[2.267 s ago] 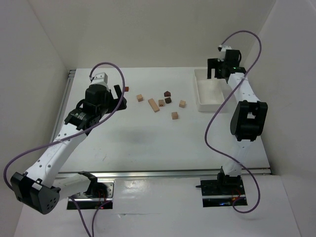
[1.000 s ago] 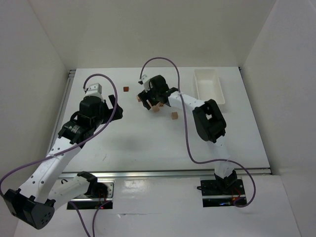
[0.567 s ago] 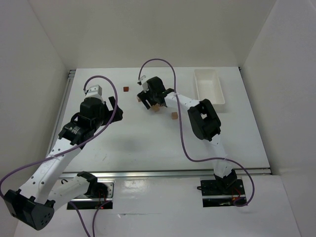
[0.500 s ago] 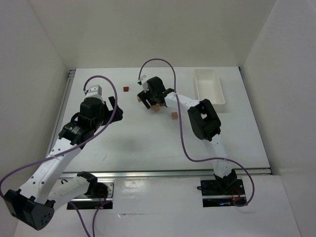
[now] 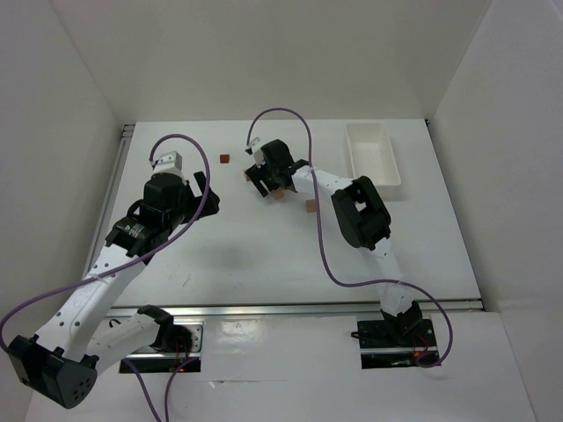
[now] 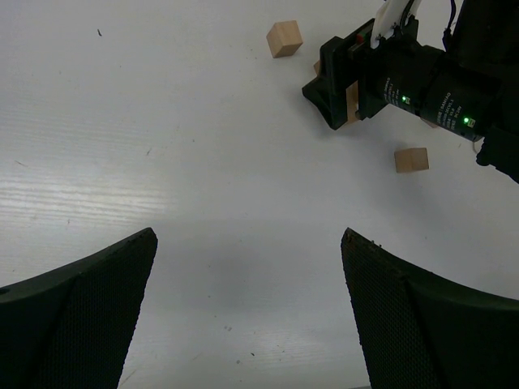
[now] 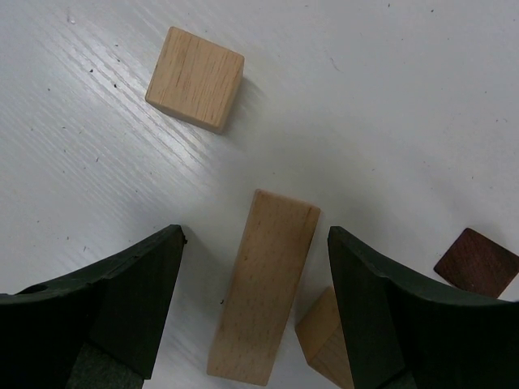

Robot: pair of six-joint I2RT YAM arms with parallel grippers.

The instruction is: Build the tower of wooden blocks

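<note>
The wooden blocks lie scattered in the middle of the table. In the right wrist view a long pale block [image 7: 263,296] lies flat between the fingers of my right gripper [image 7: 255,243], which is open and low over it without touching it. A pale cube [image 7: 195,79] lies beyond it, an orange-tan block [image 7: 324,336] is by the right finger, and a dark brown block [image 7: 476,262] sits further right. From above, my right gripper [image 5: 264,185] hides most of the cluster. My left gripper [image 5: 209,192] is open and empty, to the left of the blocks.
A white plastic tray [image 5: 372,156] stands at the back right. A lone dark brown block [image 5: 224,158] lies at the back, and a tan cube [image 5: 310,206] sits right of the cluster. The left wrist view shows the right gripper [image 6: 381,77] and two cubes [image 6: 285,38] [image 6: 411,160].
My right arm has swung from over the tray at the back right to the block cluster and settled low around the long block. My left arm has drawn back a little.
</note>
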